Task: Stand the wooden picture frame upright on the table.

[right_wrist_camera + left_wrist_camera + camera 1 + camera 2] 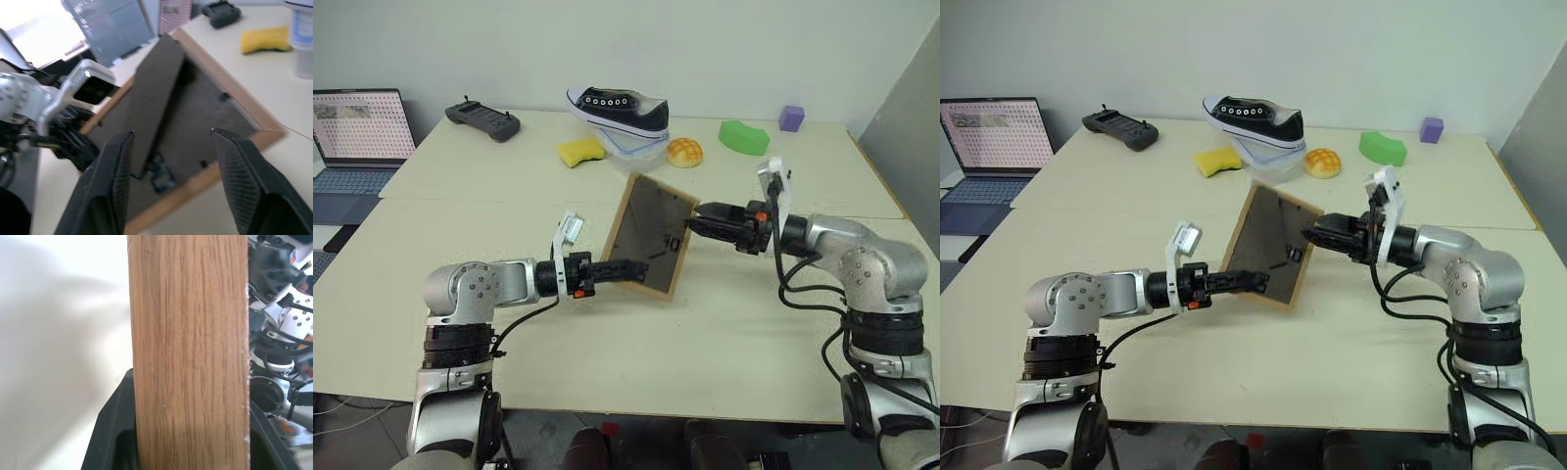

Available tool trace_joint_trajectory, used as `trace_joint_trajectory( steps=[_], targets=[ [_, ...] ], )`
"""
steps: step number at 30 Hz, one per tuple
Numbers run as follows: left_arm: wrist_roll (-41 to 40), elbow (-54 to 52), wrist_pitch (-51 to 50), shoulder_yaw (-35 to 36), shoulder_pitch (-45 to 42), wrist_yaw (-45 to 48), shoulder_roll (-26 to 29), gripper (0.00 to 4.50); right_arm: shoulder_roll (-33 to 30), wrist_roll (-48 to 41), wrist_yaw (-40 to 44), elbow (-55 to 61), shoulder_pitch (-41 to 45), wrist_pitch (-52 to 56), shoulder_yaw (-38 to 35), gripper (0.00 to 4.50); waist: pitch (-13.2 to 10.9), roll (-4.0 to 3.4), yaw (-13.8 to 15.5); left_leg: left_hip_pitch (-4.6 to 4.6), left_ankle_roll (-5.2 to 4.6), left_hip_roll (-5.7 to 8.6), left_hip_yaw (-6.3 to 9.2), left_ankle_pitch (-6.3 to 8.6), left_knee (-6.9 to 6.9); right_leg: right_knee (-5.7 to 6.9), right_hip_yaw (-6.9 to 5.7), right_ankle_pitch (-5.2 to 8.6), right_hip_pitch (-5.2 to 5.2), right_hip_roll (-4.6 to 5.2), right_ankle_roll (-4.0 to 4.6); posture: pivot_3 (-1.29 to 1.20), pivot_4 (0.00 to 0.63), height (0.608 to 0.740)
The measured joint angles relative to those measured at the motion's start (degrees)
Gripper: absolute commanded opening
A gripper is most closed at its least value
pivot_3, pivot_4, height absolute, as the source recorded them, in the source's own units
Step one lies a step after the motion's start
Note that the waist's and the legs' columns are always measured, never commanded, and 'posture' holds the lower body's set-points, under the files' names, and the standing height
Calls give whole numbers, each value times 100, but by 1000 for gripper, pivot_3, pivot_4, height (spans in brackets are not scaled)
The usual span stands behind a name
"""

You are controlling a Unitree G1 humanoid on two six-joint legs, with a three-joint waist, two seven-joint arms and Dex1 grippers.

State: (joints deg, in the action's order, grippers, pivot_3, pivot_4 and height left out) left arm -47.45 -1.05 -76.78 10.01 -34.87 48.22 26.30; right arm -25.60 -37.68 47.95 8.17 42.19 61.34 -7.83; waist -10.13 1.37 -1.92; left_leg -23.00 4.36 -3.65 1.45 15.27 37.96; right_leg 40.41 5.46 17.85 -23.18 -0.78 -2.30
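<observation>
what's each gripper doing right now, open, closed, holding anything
Left gripper: closed on the wooden picture frame, gripping its edge.
Right gripper: open, holding nothing, at the frame's back.

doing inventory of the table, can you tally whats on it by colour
wood: 1, wooden picture frame
yellow: 2, sponge, bun
green: 1, curved block
purple: 1, cube
black and white: 1, sneaker
clear: 1, container
dark grey: 1, controller
total: 8

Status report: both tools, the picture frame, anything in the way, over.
Left tool shut on wooden picture frame, lower edge. Right tool open behind the frame, apart from it. Frame tilted over the table, not standing. Nothing blocking nearby.
</observation>
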Motion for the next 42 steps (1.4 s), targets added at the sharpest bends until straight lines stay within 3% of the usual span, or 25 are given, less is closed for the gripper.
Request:
trace_joint_trajectory(
  steps=[5, 11, 17, 23, 28, 32, 34, 36, 39, 42],
  targets=[
    [65, -437, 391, -346, 304, 0, 74, 1278, 116, -134, -76, -238, 247, 49, 105, 4450, 0, 0, -3, 0, -2, -1, -1, 1, -2, -2, 0, 0, -1, -1, 0, 0, 150, 740],
    [65, -666, 520, -293, 559, -150, 106, 1278, 411, -71, -194, -412, 580, -219, 482, 4450, -1, -1, -47, -2, -2, -3, 0, 1, -6, -3, 0, 0, -4, -4, 0, 0, 150, 740],
    [-189, -760, 500, -58, 602, -306, 79, 1278, 530, -679, -113, 366, 363, 60, 668, 4450, -1, -1, -27, -9, -2, -3, 6, 1, -4, -10, -9, 0, -4, 0, 0, 0, 150, 740],
    [-472, -719, 125, 189, 629, -493, 245, 1278, -114, -1080, -112, 707, 8, 304, 362, 4450, -1, 0, -12, -9, -3, -2, 5, 2, -4, -13, -9, 0, -3, -1, -1, 0, 150, 740],
    [-963, -522, -587, 582, 571, -836, 120, 1278, -775, -454, -153, 846, -399, -501, 272, 4450, -3, 4, -13, -12, -4, -2, 5, 2, -6, -18, -9, 1, -4, -3, -2, 0, 150, 740],
    [-1896, 269, -1450, 1242, 174, -1540, -164, 1278, -1699, 2303, -24, 736, -1450, -4665, 1215, 4450, -6, 11, 1, -18, -4, 1, 5, 3, -3, -37, -12, -3, -1, 0, -13, 0, 150, 740],
    [-2785, 900, -1537, 1325, -35, -2083, -130, 1278, -2031, 4220, -998, -164, -1531, -7384, 1582, 4450, -8, 15, -18, -16, -3, 4, -5, 2, 1, -36, 1, -9, -4, 5, -23, 0, 150, 740],
    [-3642, 1155, -1545, 1257, -84, -2552, -81, 1278, -2138, 5441, -1972, -874, -1419, -9184, 1600, 4450, -9, 16, -59, -13, 15, 4, -9, -8, -1, -35, 8, -10, -4, 8, -23, 0, 150, 740],
    [-5067, 1152, -1308, 586, 78, -3447, 247, 1278, -2023, 6646, -3128, -1775, -942, -10778, 1723, 4450, -9, 17, -124, -1, 24, -1, -8, -13, -8, -26, 13, -11, -3, 8, -19, 0, 150, 740],
    [-5988, 1029, -891, 24, 347, -4015, 478, 1278, -1824, 7398, -3927, -2161, -607, -11426, 1789, 4450, -10, 17, -132, 1, 25, -2, -6, -13, -6, -18, 14, -11, -3, 8, -19, 0, 150, 740]
  ],
)
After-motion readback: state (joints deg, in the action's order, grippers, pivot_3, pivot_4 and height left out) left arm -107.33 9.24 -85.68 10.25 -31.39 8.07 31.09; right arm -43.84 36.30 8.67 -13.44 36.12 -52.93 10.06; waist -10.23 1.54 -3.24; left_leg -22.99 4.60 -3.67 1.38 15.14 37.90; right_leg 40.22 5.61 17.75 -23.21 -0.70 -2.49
